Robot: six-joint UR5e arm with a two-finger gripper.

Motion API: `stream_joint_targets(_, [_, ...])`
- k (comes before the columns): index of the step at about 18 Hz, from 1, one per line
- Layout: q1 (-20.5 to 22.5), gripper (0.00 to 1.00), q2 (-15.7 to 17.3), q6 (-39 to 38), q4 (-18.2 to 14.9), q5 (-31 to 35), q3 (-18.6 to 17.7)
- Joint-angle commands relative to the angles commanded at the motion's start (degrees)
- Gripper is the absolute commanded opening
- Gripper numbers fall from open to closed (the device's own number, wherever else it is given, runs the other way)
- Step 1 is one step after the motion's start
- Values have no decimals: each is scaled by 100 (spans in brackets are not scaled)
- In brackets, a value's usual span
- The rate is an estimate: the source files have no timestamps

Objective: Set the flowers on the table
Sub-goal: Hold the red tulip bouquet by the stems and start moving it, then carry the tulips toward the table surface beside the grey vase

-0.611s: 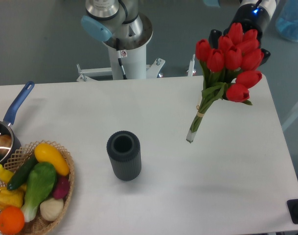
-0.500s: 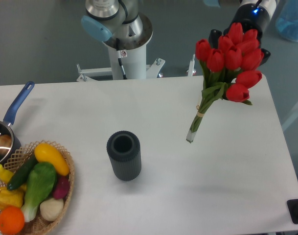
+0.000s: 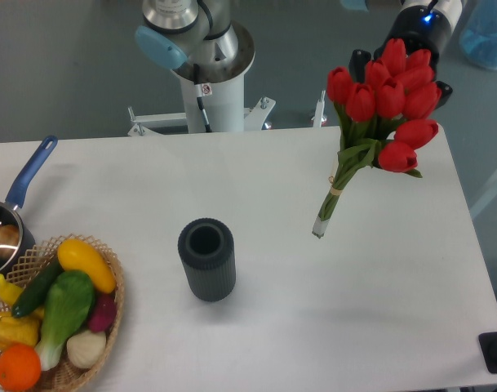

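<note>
Nearest you, a basket [image 3: 109, 314] of vegetables sat at the table's [image 3: 264, 327] front-left corner, with a blue-handled pan [image 3: 11, 220] just behind it at the left edge. A dark cylinder [image 3: 206, 259] stood upright near the middle, open end up. Further back on the right, the flowers [image 3: 379, 106] hung tilted, red buds up and away, the stem tips well above the white top, not touching it. Behind the buds, the gripper [image 3: 399, 69] was mostly hidden, its dark fingers [image 3: 359, 62] showing either side of the bunch, apparently pinching it.
</note>
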Motion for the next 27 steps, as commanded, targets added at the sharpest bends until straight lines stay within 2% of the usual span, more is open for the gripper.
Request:
stream_joint_targets(6, [-8,28,9,9,-9,966,62])
stream_joint_targets(10, [-35,28,35,-53,-17,1871,264])
stream_joint_targets(16, [-113,28,97,-62,-26,3101,290])
stream_joint_targets(19, [-350,28,88,-157,-79,4154,509])
stream_joint_targets(24, [-1105,29,-17,-290,-105,6256,501])
stream_joint_targets(27, [-1432,29,-184,-299,-97,6750,457])
